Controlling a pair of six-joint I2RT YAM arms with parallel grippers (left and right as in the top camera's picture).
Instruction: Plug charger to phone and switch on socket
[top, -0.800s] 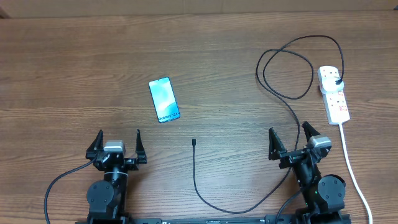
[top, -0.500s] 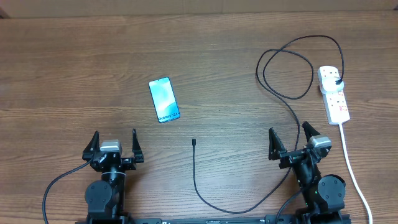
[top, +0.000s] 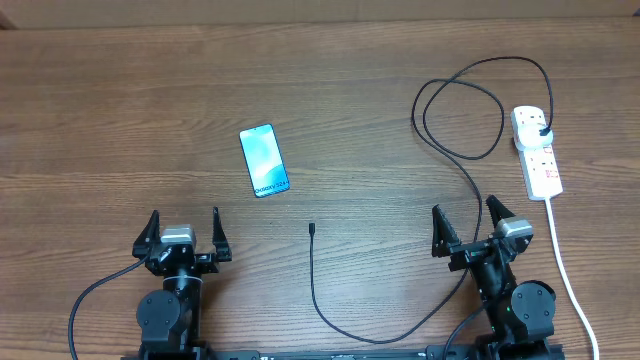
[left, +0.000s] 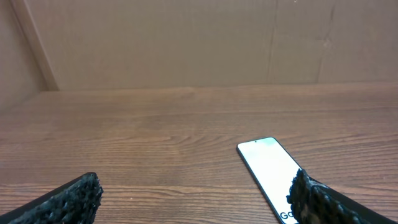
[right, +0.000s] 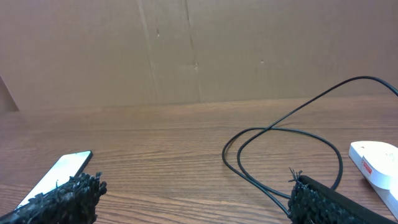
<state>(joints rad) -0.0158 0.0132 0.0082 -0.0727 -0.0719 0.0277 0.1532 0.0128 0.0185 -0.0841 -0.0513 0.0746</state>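
The phone (top: 264, 161) lies flat on the table, lit screen up, left of centre; it also shows in the left wrist view (left: 270, 171) and the right wrist view (right: 59, 174). The charger's black cable (top: 460, 160) loops from its plug in the white socket (top: 537, 150) down to a free connector tip (top: 312, 229) at mid table. The cable also shows in the right wrist view (right: 280, 134). My left gripper (top: 183, 232) is open and empty, below and left of the phone. My right gripper (top: 468, 222) is open and empty, beside the cable.
The socket's thick white cord (top: 568, 275) runs down the right side of the table past my right arm. A brown cardboard wall (left: 186, 43) stands behind the table's far edge.
My left gripper has shifted slightly to the left. The right arm, phone and cable have not moved.
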